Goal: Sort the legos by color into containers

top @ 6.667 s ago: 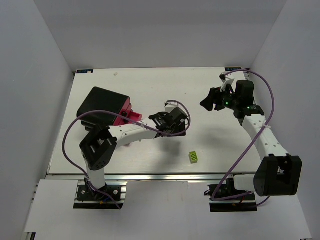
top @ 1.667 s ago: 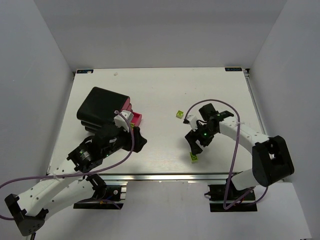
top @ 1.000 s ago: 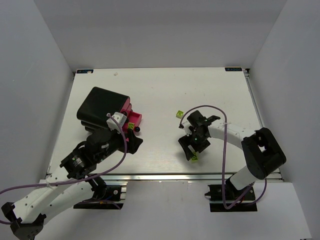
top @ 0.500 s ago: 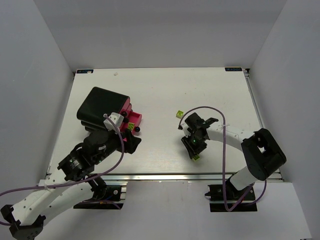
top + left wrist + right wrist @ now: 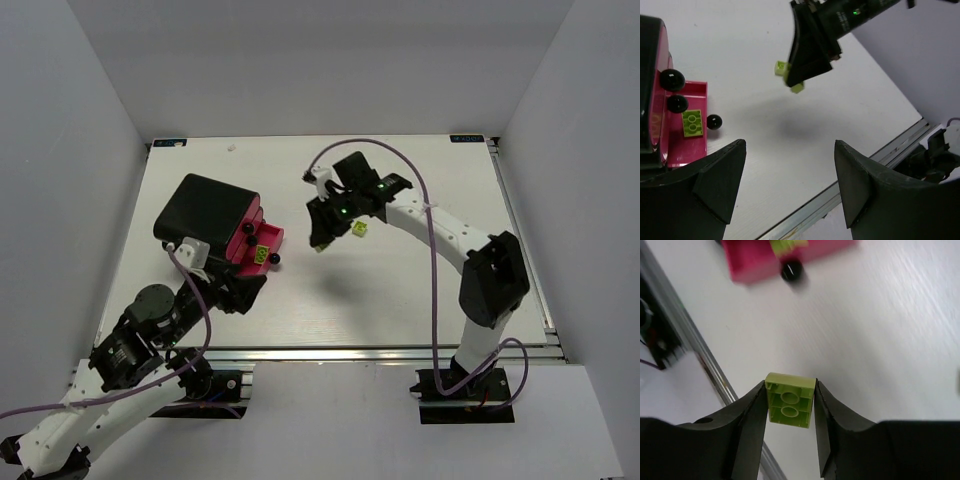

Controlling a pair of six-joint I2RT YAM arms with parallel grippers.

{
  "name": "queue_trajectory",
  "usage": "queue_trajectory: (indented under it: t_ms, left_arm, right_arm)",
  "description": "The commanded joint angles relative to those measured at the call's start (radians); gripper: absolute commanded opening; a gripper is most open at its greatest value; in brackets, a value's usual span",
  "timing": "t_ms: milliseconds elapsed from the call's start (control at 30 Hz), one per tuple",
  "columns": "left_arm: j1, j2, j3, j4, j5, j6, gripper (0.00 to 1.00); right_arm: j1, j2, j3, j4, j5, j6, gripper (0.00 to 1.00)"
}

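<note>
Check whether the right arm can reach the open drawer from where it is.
Probably yes. The right hand, holding a lime brick, hangs over the table beside the drawer, with nothing between them. The left hand sits nearer, off that path.

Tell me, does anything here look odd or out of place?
Nothing looks spilled or broken. One small lime-green plastic brick lies loose on the white table, away from the open magenta-pink drawer holding a matching brick. The black rounded cabinet sits askew to the table edges.
</note>
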Motion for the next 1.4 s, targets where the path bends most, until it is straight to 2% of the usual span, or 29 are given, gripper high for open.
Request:
queue_trajectory:
  t_ms: [0, 200, 267, 500, 633, 733, 833, 967, 1133, 1367]
  left_arm:
    - [0.003, -0.038, -0.012, 0.033, -0.04, -0.003, 0.81]
    - [0.012, -0.052, -0.009, 0.025, -0.067, -0.009, 0.81]
    - [0.012, -0.056, -0.008, 0.017, -0.086, -0.013, 0.81]
    - [0.012, -0.075, -0.009, 0.008, -0.12, -0.024, 0.81]
    - [0.012, -0.078, -0.009, 0.008, -0.118, -0.026, 0.81]
    - [0.012, -0.078, -0.008, 0.005, -0.121, -0.026, 0.81]
    - [0.012, -0.087, -0.009, 0.004, -0.123, -0.027, 0.81]
    - [0.012, -0.098, -0.012, 0.008, -0.124, -0.027, 0.81]
    - [0.012, -0.093, -0.009, 0.005, -0.121, -0.027, 0.81]
    - [0.012, -0.092, -0.014, 0.005, -0.121, -0.029, 0.81]
  right_arm:
    - [0.052, 0.107, 0.116, 0.137, -0.172, 0.122, 0.0]
    - [0.115, 0.253, 0.183, 0.458, -0.238, 0.405, 0.0]
    - [0.129, 0.286, 0.203, 0.508, -0.227, 0.47, 0.0]
    - [0.204, 0.273, 0.131, 0.704, -0.088, 0.527, 0.0]
    - [0.225, 0.27, 0.094, 0.741, 0.021, 0.528, 0.03]
    - [0.236, 0.287, 0.098, 0.752, 0.073, 0.516, 0.08]
    - [0.244, 0.304, 0.097, 0.749, 0.101, 0.507, 0.19]
    - [0.255, 0.304, 0.075, 0.763, 0.127, 0.481, 0.46]
    - [0.256, 0.31, 0.081, 0.758, 0.138, 0.464, 0.55]
    - [0.261, 0.3, 0.095, 0.746, 0.115, 0.456, 0.57]
